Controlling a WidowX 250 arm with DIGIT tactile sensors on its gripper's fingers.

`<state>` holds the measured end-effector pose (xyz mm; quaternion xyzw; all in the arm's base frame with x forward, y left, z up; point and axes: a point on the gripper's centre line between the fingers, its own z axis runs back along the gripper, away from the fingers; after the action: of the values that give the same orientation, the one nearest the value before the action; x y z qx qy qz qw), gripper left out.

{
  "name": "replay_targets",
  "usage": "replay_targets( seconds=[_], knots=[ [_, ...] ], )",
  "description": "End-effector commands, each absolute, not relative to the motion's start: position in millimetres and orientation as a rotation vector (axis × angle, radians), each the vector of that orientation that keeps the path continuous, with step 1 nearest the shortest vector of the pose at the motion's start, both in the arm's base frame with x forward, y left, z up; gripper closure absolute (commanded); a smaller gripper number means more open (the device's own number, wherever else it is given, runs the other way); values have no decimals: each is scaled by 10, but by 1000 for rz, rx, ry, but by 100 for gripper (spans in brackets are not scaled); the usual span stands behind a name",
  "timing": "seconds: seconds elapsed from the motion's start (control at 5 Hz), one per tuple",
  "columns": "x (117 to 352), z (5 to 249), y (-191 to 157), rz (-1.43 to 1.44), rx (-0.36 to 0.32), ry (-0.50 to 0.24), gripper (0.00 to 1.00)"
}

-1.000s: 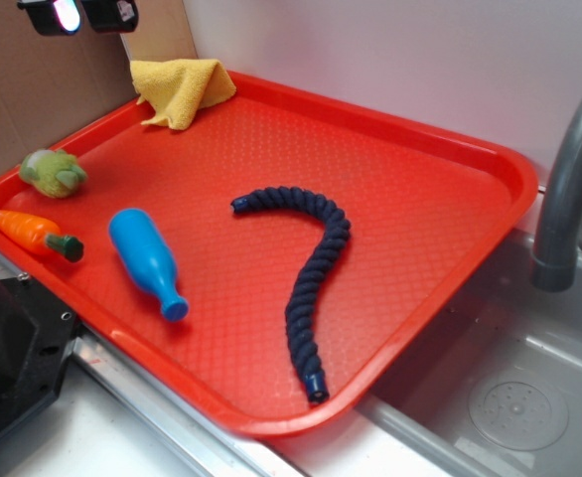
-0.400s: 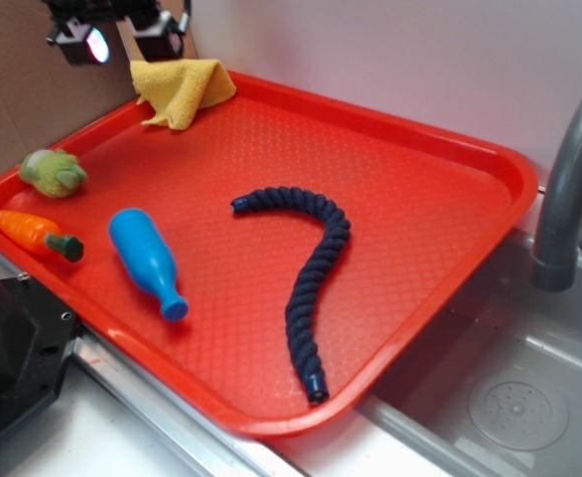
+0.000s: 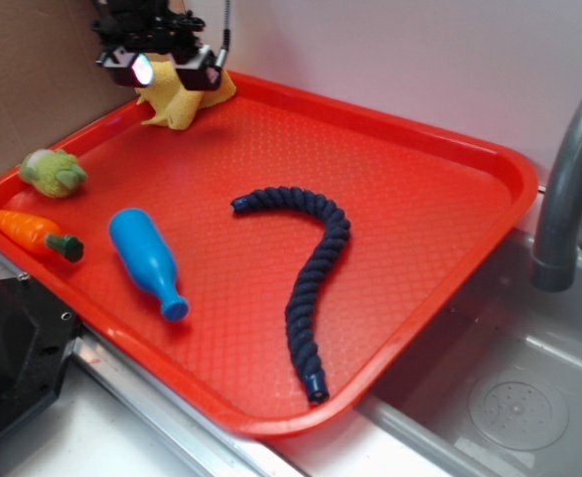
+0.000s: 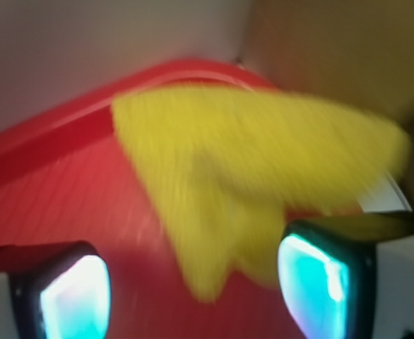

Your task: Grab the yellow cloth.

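In the tray's far corner, the yellow cloth (image 3: 182, 102) lies under the spread, empty hand (image 3: 168, 70).

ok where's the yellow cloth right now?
Exterior view: the yellow cloth lies bunched in the tray's far left corner, by the cardboard wall, partly hidden under the open hand. The green ball is its nearest neighbour.

No readable text, label, brand, number or sign appears in either view.
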<state>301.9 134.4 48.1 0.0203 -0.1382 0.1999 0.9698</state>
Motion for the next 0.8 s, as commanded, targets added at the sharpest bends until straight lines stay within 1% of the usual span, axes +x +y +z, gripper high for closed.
replay_targets(
  seconds=[0.0,0.2,0.4,0.6],
  knots=[
    [3603,456,1565,396,83,-247,0],
    [3659,380,1555,413,111,-222,100],
    [3574,394,1527,404,131,-222,100],
    [3436,552,1496,387,125,-210,100]
  ],
)
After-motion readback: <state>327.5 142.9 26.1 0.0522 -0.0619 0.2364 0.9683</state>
